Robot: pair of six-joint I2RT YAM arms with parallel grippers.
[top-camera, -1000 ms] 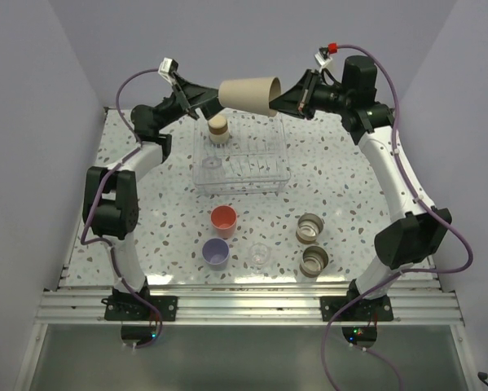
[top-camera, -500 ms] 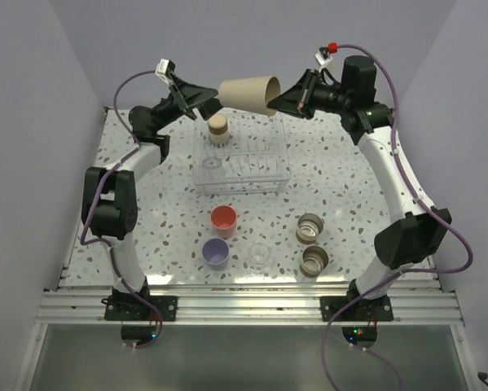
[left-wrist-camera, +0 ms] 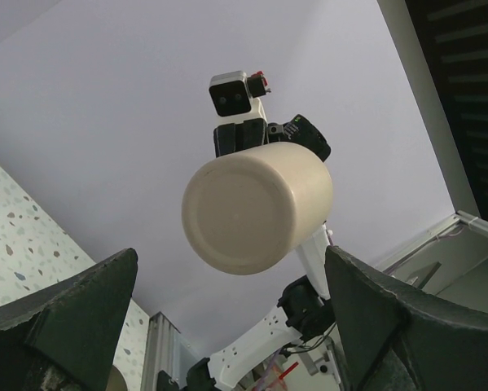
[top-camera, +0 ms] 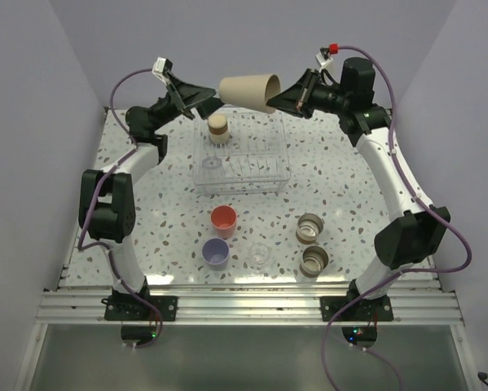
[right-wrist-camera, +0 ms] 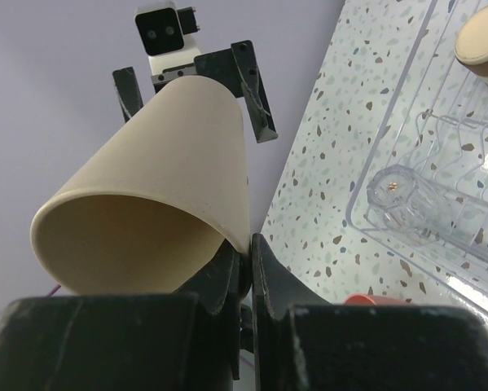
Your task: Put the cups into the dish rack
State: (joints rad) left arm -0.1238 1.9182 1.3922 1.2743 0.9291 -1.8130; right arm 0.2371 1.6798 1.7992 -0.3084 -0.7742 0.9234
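My right gripper [top-camera: 279, 99] is shut on the rim of the larger beige cup [top-camera: 248, 90] and holds it on its side, high above the far edge of the dish rack [top-camera: 264, 181]. One finger is inside the cup and one outside [right-wrist-camera: 248, 254]. My left gripper [top-camera: 206, 101] is open and faces the cup's base [left-wrist-camera: 245, 210] with a gap between; its fingers [left-wrist-camera: 72, 314] stand wide apart. In the rack are an upturned tan brown-rimmed cup [top-camera: 218, 128] and a clear glass [top-camera: 213, 163].
On the table in front of the rack stand the coral-red cup [top-camera: 224, 218], the lavender cup [top-camera: 216, 252], a clear glass [top-camera: 261, 254] and two silvery metal cups [top-camera: 310, 228] [top-camera: 315, 261]. Walls close in at the back and both sides.
My left gripper has drawn back a little to the left, away from the beige cup. The right gripper has shifted the cup only slightly up and left.
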